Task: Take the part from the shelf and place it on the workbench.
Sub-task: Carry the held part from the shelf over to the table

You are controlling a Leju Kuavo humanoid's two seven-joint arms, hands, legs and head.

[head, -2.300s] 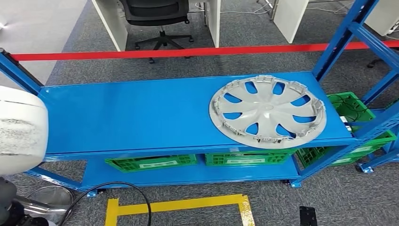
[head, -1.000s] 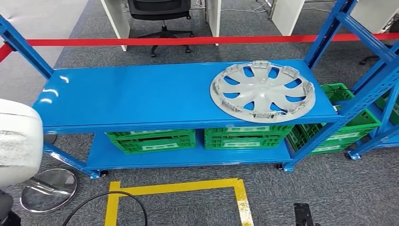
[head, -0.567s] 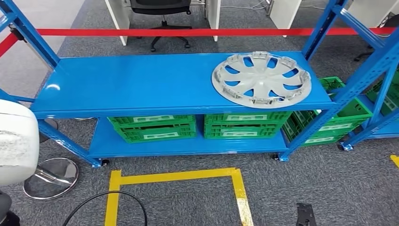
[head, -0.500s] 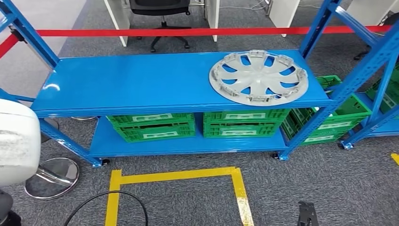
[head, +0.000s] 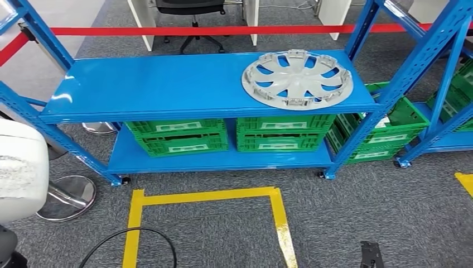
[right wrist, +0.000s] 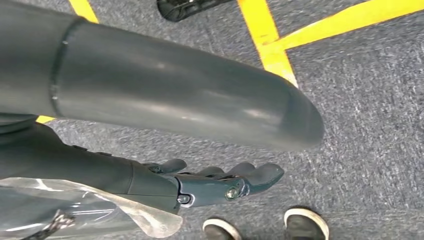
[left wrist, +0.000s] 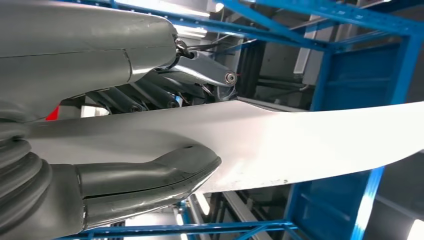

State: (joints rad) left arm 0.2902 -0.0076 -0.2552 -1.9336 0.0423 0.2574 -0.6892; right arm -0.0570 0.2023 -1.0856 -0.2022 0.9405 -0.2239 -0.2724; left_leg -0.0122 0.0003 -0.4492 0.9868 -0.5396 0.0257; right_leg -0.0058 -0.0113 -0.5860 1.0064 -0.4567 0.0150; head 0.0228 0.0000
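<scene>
One hubcap [head: 297,79], flat on shelf [head: 145,89]; judged light, stiff, thin-rimmed; best taken at rim. Right hand [right wrist: 220,182] fingers apart; left hand [left wrist: 145,100] gripping a thin white sheet

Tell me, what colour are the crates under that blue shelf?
Green, with pale labels on their fronts. The crates show best in the head view, on the shelf's lower level.

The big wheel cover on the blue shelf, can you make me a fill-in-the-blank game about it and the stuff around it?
1. The grey wheel cover lies flat on the ____ level of the blue shelf.
2. The crates under it are ____ in colour.
3. The tape on the carpet in front of the shelf is ____.
4. The left hand grips a thin ____ sheet.

Missing words: top; green; yellow; white
</scene>
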